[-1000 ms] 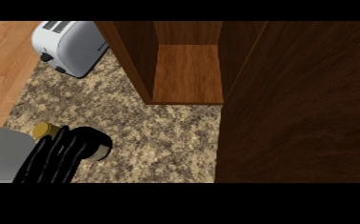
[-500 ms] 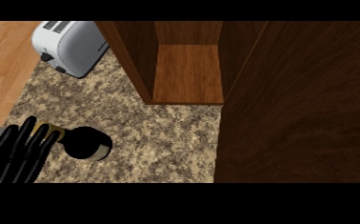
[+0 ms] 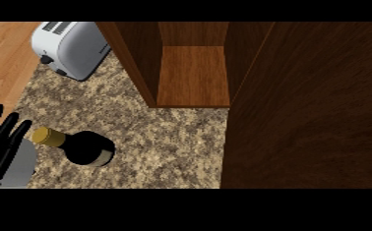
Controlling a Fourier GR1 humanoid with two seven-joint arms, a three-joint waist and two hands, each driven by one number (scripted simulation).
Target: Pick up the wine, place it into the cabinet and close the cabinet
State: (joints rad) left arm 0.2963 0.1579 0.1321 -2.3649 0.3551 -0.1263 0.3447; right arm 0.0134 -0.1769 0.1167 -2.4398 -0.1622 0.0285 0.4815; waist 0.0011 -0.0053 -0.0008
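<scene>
Pickup step: the wine [image 3: 85, 147] stands on the surface [image 3: 167, 136], ungrasped. The left hand [image 3: 11, 136], fingers straight, empty, just left of it, must close round it.

Speckled brown-and-tan bench [image 3: 167, 146]; dark wine bottle [image 3: 87, 148] with gold cap; silver-white toaster [image 3: 69, 48]; reddish-brown wooden cabinet [image 3: 193, 75]; black robot hand [image 3: 10, 134].

The wine bottle [image 3: 85, 146] is seen standing on the bench [image 3: 167, 141], with the left hand [image 3: 10, 132] at nine o'clock of it, and the open cabinet [image 3: 193, 75] at one o'clock.
</scene>
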